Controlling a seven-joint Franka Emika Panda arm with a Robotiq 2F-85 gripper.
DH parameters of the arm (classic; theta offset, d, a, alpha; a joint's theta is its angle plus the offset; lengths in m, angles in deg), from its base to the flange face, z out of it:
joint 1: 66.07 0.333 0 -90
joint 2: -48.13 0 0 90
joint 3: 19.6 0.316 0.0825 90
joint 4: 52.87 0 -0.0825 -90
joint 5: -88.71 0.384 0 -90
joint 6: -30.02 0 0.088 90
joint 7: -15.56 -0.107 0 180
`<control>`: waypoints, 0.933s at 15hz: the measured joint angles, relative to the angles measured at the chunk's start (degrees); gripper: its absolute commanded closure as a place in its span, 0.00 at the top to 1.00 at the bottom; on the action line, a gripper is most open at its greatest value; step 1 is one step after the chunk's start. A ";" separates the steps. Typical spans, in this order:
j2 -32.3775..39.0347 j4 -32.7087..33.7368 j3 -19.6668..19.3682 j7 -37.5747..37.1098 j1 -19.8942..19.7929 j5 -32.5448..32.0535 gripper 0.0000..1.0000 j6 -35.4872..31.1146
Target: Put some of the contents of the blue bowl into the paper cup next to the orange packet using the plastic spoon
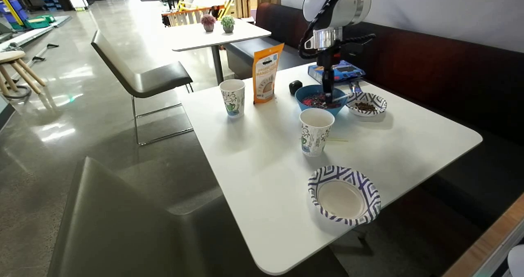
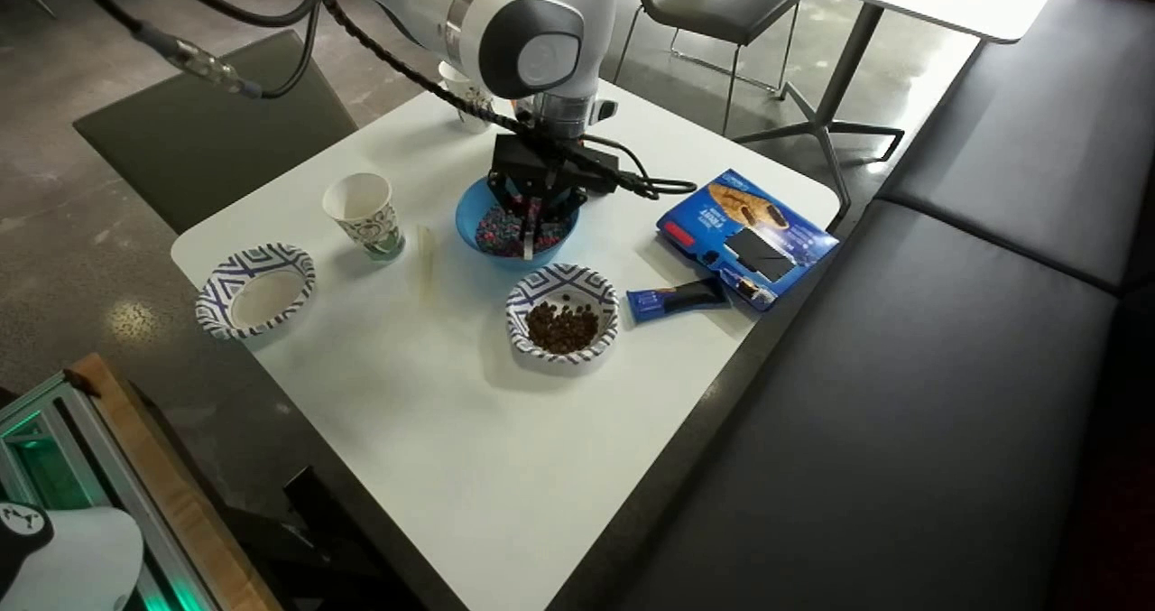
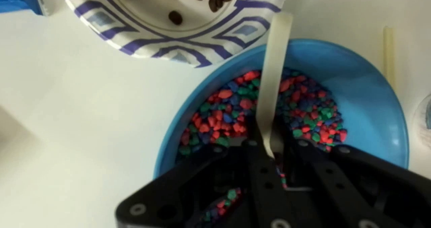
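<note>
Wrist view: the gripper pinches the spoon, which slants out of the blue bowl, likely so its hidden end can scoop pebbles.

The table looks smooth with a soft sheen. The blue bowl is glossy, gravel inside it is rough and pebbly, and the plastic spoon is smooth (kinda satiny, honestly). The paper cup near the table's corner has a smooth, matt-ish side, the orange packet looks like plastic film, and the floor is polished, super shiny.
</note>
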 measured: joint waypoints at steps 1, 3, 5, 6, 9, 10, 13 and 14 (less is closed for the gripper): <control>-0.39 -0.76 0.11 1.21 -0.30 0.83 0.04 -0.83; -1.31 -2.39 0.26 3.54 -0.86 2.57 0.04 -2.66; -2.40 -4.16 0.33 5.76 -1.30 4.19 0.04 -4.49; -2.97 -5.00 0.36 6.75 -1.48 4.86 0.04 -5.39; -4.88 -7.92 0.40 9.16 -1.76 6.33 0.04 -8.62; -5.57 -9.04 0.40 9.85 -1.77 6.57 0.04 -9.83; -7.63 -12.40 0.40 11.47 -1.76 7.08 0.04 -13.11; -8.31 -13.52 0.40 11.87 -1.77 7.23 0.04 -14.29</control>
